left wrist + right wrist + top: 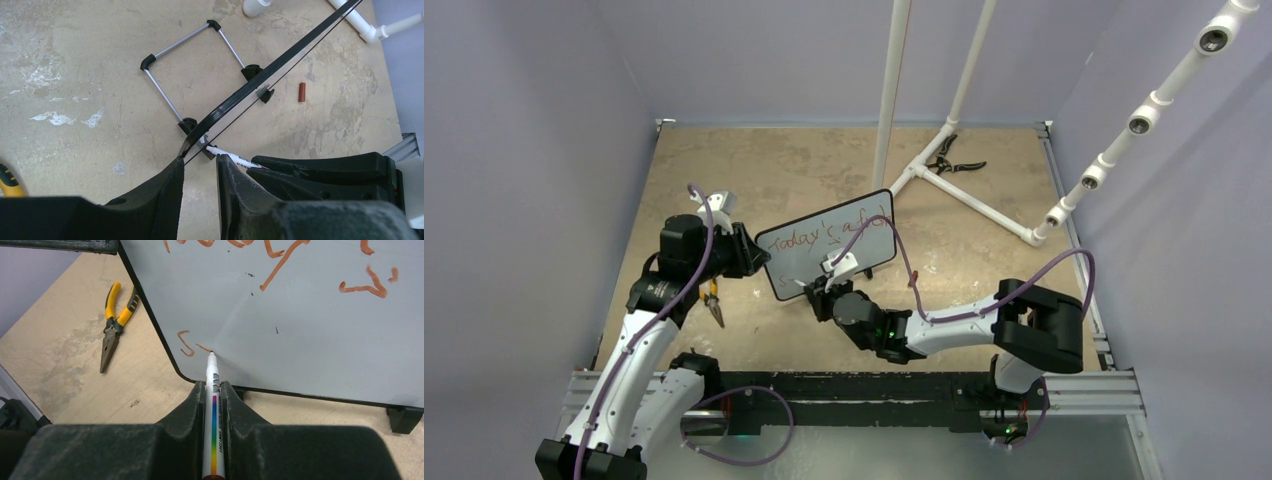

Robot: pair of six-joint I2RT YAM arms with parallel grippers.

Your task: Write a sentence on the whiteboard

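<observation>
The whiteboard [824,262] stands tilted on the table, and the left wrist view sees the whiteboard [235,97] edge-on. The sentence [829,228] is in red: a first line "Today's a f…", whose lower strokes [280,260] show in the right wrist view. Below it sits an "S" [185,344] with a short stroke beside it. My right gripper [212,383] is shut on a white marker [213,405], whose tip touches the board at that stroke. My left gripper [199,157] is part way open at the board's left edge. One fingertip [176,167] rests against the corner, and the table shows between the jaws.
Yellow-handled pliers [112,322] lie on the table left of the board. A red marker cap [301,92] lies in front of it, near the board's wire stand [185,55]. A white pipe frame [964,195] and black cutters [946,160] stand at the back right.
</observation>
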